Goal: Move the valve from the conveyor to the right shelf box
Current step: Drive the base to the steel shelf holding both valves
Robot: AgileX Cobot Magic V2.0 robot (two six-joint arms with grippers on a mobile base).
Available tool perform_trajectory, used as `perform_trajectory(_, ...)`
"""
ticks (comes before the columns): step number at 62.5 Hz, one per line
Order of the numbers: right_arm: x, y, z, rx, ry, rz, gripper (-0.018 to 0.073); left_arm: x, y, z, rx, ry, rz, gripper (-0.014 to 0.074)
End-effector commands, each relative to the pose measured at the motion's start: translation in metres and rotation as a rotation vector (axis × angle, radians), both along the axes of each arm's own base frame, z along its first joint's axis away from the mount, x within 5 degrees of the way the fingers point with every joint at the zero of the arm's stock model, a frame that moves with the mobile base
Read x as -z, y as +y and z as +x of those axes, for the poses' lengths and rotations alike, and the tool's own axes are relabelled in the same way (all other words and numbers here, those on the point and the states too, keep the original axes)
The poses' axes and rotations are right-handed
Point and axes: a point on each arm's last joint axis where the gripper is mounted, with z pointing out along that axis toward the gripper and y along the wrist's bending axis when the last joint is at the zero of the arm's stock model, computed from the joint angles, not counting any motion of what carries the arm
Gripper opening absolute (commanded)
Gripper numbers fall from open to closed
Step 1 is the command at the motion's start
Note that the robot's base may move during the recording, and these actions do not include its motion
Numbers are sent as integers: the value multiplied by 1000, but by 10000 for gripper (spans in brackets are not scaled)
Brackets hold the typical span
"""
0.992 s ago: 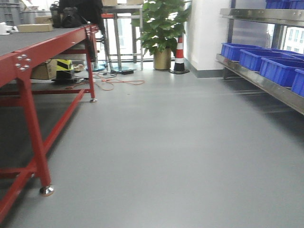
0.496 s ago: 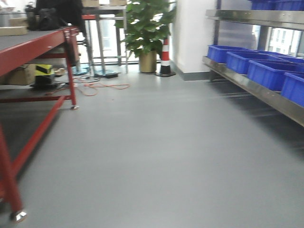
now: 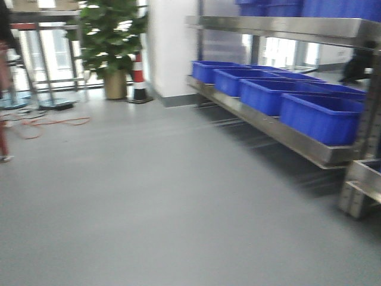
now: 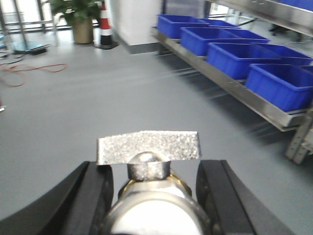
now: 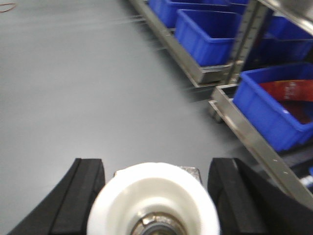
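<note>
A metal valve (image 4: 149,147) with a flat rough silver handle and a brass collar sits between the black fingers (image 4: 95,188) of my left gripper (image 4: 155,171), which is shut on it. My right gripper (image 5: 156,169) is shut on a second valve (image 5: 151,196), whose round white end faces the camera. Both hang above grey floor. The right shelf (image 3: 280,134) is a steel rack carrying a row of blue boxes (image 3: 321,116); it also shows in the left wrist view as the shelf (image 4: 254,100). The conveyor is out of view.
A potted plant (image 3: 113,42) and a striped cone (image 3: 139,77) stand by the white wall. An orange cable (image 3: 53,122) lies on the floor at left. A steel post (image 5: 244,34) and a lower blue box (image 5: 274,110) with something red inside are near the right gripper.
The front view has swung right: the red-framed table slid out on the left and the shelf with blue boxes moved toward the middle and closer.
</note>
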Motion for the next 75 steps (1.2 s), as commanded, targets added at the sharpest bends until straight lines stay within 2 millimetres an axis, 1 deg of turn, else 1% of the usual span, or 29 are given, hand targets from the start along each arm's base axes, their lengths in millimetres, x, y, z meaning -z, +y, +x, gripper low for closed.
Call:
perform_trajectory(1,-10,-1,0,12,-87,-3,-163,-8,0,-2,0,-69,-21,-111)
perform_trajectory(75,-10,-1,0,12,-92,-3,-163,-8,0,-2,0,-69,-21,-111)
